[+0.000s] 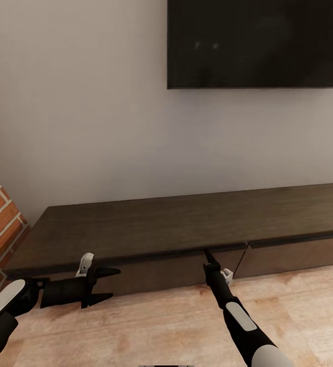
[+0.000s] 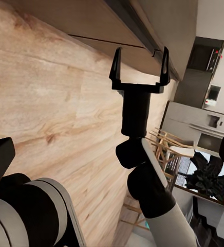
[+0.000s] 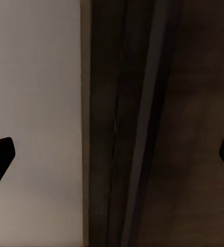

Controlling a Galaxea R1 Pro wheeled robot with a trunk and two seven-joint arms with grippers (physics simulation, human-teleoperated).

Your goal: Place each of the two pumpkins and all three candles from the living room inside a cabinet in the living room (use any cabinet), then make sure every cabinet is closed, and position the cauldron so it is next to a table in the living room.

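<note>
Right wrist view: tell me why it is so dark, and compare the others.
Right wrist view: pressed close to the dark cabinet edge, dim and soft. Head view: evenly lit, faint glints on the black screen. Left wrist view: bright floor, right gripper sharp.

A long, low dark-brown wooden cabinet (image 1: pixel 186 224) stands against a pale wall beneath a black wall-mounted screen (image 1: pixel 258 43), both flat fronts closed. The right gripper (image 1: pixel 208 255) reaches its front top edge; the left gripper (image 1: pixel 105 285), jaws spread, hovers near its left corner.
</note>
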